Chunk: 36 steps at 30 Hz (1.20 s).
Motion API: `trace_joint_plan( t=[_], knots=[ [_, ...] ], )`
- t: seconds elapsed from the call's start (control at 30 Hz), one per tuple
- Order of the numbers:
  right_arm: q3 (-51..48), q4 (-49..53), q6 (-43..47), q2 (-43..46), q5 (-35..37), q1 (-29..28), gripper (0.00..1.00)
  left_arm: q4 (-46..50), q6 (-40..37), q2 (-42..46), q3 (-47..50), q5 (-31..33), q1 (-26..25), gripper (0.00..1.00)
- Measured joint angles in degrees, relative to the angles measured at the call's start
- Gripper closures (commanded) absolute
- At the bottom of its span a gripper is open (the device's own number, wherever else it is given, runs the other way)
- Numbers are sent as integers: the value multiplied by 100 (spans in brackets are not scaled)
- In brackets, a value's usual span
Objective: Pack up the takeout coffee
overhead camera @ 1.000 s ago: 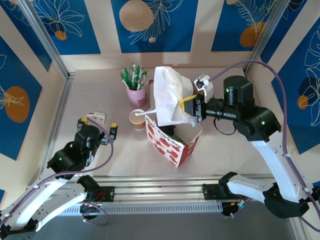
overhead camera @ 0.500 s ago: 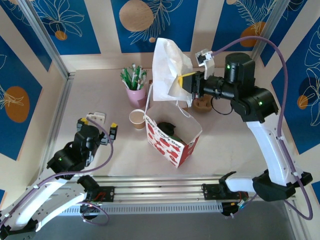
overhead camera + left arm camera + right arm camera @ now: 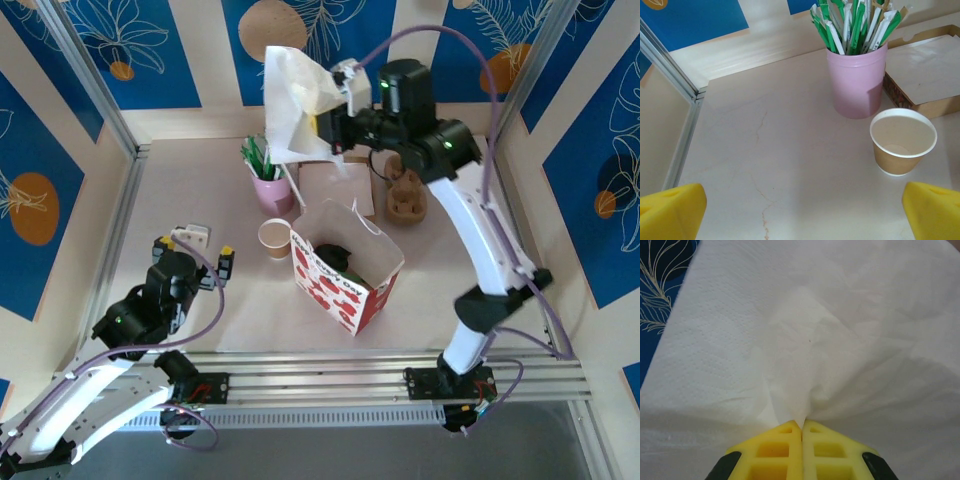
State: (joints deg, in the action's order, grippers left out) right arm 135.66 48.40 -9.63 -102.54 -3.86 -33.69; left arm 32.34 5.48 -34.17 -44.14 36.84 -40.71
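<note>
White napkin is pinched tight in the right gripper, high over the pink cup. The left gripper is wide open, holding nothing. The brown paper cup stands just beside the red bag. Best to lower the napkin slowly, without bumping the cup.

White napkin in right pincer, paper cup beside bag

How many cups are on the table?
2: the brown paper cup beside the red-and-white bag, and the pink cup of sticks just behind it. The bag could hide more.
</note>
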Motion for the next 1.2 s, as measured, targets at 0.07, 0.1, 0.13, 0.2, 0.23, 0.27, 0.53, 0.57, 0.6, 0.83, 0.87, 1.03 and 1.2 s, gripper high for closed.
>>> trace_joint_plan(
  t=[0.07, 0.1, 0.13, 0.2, 0.23, 0.27, 0.53, 0.57, 0.6, 0.83, 0.87, 1.03, 1.2],
  knots=[
    [516, 70, 15, -544, 122, -57, 100, 0, 2, 13, 0, 0, 0, 0],
    [765, 201, 11, -758, 195, -61, 100, 0, 0, 37, 2, -2, 0, 0],
    [1213, 422, 11, -1095, 238, -55, 100, 0, 0, 46, 2, -4, 0, 0],
    [1563, 494, 42, -1447, 409, -42, 100, -2, 0, 98, 7, -24, 0, 0],
    [1504, 487, 85, -1480, 509, -42, 100, -2, 0, 116, 7, -42, 0, 0],
    [1467, 494, 131, -1513, 610, -31, 100, -9, 0, 125, 7, -48, 0, 0],
    [1832, 111, 387, -1613, 890, -179, 100, -17, 0, 105, 7, -120, 0, 0],
    [1921, 13, 407, -1628, 883, -195, 100, -17, 0, 107, 9, -127, 0, 0],
    [1974, -68, 409, -1633, 879, -210, 100, -17, 0, 107, 9, -129, 0, 0],
    [2177, -769, 522, -1668, 791, -122, 100, -20, 0, 101, 15, -166, 0, 0],
    [2179, -815, 529, -1687, 763, -94, 100, -20, 0, 101, 17, -173, 0, 0],
    [2232, -909, 459, -1878, 531, 96, 100, -20, 0, 96, 28, -192, 0, 0],
    [2247, -566, 431, -1950, 363, 179, 100, -20, 0, 96, 28, -192, 0, 0]
  ],
)
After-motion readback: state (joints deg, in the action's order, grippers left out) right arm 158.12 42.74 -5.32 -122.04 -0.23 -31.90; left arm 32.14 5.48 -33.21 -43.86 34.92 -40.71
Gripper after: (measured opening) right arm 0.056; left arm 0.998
